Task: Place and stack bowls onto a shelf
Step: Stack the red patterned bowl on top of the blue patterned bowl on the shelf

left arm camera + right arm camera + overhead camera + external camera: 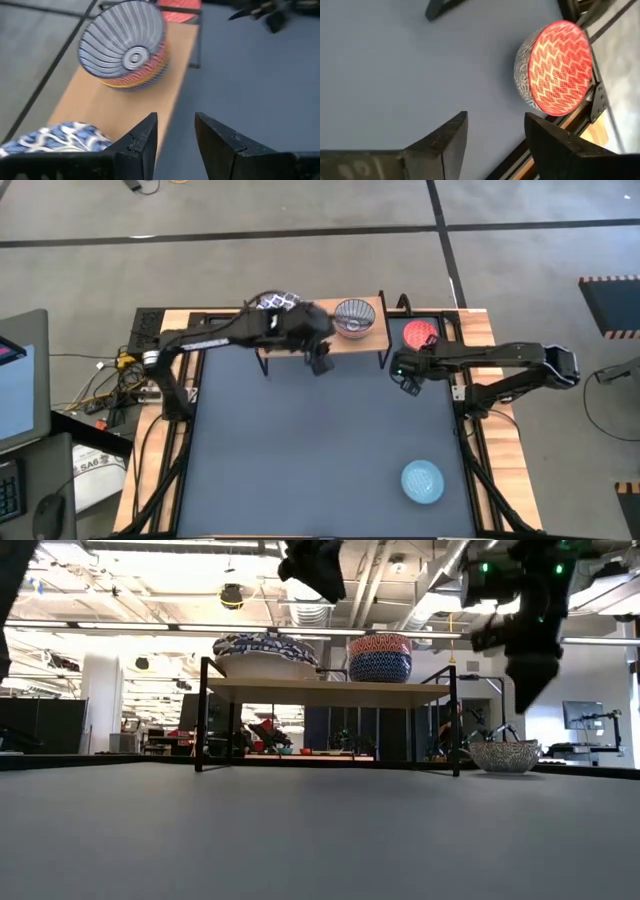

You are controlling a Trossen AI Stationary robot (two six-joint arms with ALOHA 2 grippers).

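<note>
Left tool (175, 137) open, empty, above low light-wood shelf (365, 340), near stacked grey-blue striped bowl (122, 45). Right tool (495, 135) open, empty, near red-lined bowl (555, 67) on dark-blue bench (300, 450).

Grey concrete floor (300, 265) with dark seam lines surrounds the bench (300, 450); monitor (22, 380) beside it, bright ceiling lights (150, 628) beyond.

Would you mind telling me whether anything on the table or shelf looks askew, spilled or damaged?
Nothing stands out. The light-wood shelf holds upright stacks, and the red-lined bowl and light-blue bowl sit upright on the dark-blue tabletop, awaiting stacking.
</note>
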